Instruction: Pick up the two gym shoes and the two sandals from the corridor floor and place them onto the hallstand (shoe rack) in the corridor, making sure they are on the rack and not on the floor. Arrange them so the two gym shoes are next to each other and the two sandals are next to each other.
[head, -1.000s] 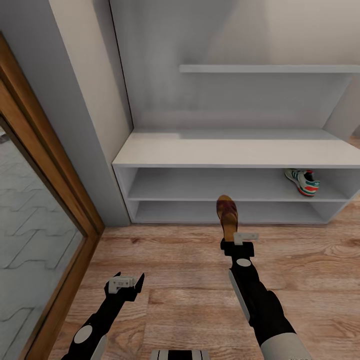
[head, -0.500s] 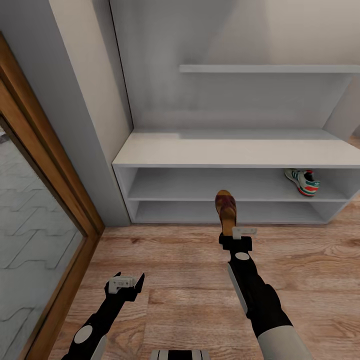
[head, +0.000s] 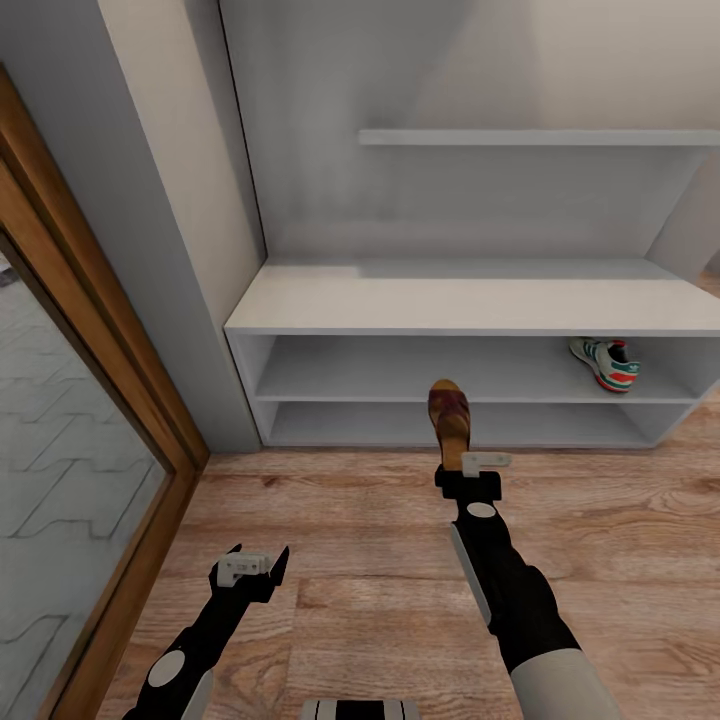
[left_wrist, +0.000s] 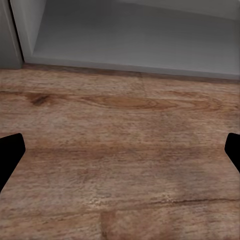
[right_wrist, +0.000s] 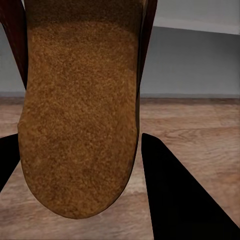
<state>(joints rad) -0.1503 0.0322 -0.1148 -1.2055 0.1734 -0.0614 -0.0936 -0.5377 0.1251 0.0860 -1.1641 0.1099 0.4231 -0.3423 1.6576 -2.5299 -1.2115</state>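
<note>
One dark maroon cork-footbed sandal (head: 452, 418) hangs heel-first in the right gripper (head: 470, 466), fingers closed on it, before the pale-grey shoe rack (head: 470, 300). Risk: its toe clips a shelf edge. The left gripper (head: 252, 567) hangs spread, empty.

Maroon-strapped sandal (head: 452, 418) (tan footbed), green-striped cream gym shoe (head: 606, 362), pale-grey hallstand (head: 440, 300), brown floor (head: 350, 530)

My right arm (head: 510, 590) reaches forward, its gripper (head: 470, 472) clamped on a sandal's (head: 451, 418) heel end, fingers (right_wrist: 175, 195) dark on either side of the footbed. My left arm (head: 195, 645) sits low and bent, its gripper (head: 252, 566) spread wide, holding nothing
</note>
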